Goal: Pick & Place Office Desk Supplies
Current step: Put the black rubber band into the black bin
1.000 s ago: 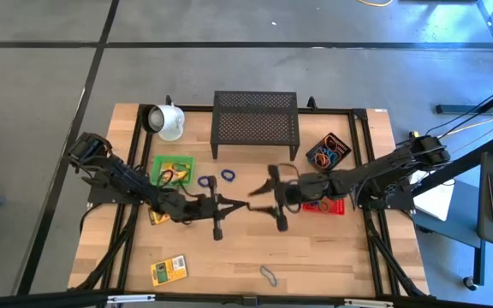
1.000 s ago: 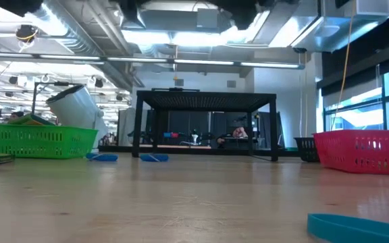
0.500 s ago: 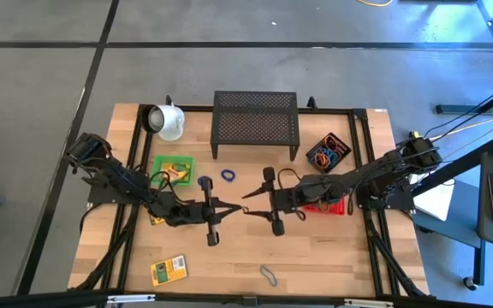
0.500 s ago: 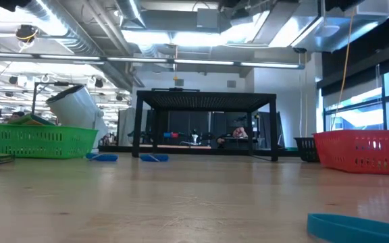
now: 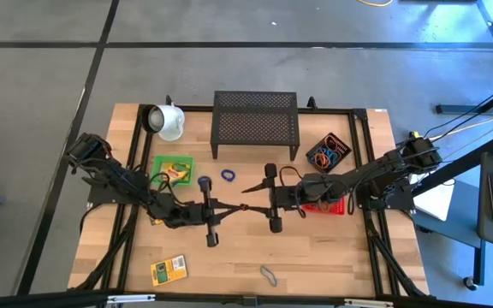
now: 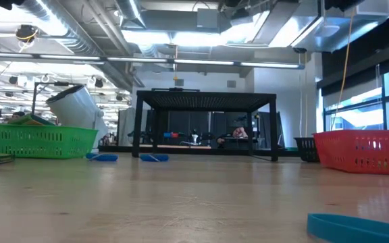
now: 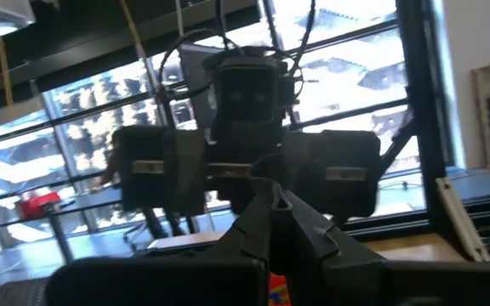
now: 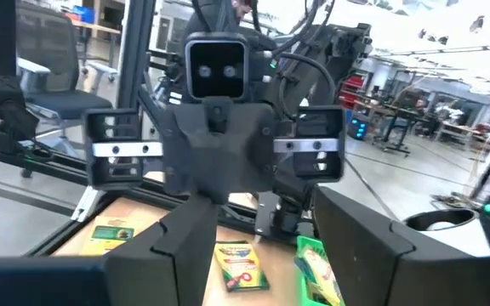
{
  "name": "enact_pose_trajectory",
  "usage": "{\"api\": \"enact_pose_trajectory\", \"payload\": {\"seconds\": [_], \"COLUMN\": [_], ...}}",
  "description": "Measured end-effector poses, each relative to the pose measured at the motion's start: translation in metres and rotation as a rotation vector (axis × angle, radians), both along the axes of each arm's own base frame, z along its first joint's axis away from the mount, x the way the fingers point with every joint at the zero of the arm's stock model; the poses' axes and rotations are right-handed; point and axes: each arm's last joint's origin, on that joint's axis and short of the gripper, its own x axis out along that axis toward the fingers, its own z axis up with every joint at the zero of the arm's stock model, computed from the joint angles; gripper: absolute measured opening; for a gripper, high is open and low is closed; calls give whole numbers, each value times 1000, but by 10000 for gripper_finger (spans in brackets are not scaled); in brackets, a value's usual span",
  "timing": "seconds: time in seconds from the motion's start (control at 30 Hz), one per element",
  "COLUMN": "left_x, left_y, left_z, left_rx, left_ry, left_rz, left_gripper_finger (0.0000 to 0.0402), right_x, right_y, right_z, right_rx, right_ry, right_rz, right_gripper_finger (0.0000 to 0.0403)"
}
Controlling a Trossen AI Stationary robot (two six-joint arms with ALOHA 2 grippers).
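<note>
Mid-surface, left hand [image 5: 234,208] pressed together, pinching a small orange band [image 5: 241,208]. Right hand [image 5: 253,198] faces it tip to tip, fingers spread, closer than anything else; band lies straight ahead along the shared line between wrists.

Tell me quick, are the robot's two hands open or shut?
Left gripper: shut, pinching something small and orange-red.
Right gripper: open, holding nothing.
</note>
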Motion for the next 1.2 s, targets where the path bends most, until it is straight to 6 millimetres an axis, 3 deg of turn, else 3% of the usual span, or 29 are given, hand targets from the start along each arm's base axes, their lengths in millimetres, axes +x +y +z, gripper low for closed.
{"api": "enact_pose_trajectory", "payload": {"seconds": [0.17,1.2], "left_x": [0,1], "left_y": [4,4], "left_z": [2,-2], "left_rx": [-4,-42], "left_ry": [-10,15], "left_rz": [75,53], "left_gripper_finger": [8,8], "right_x": [0,0], "right_y": [2,1], "right_z": [-2,-1], "right_rx": [15,26], "right_ry": [26,13], "right_rz": [55,51], "right_gripper_finger": [199,199]}}
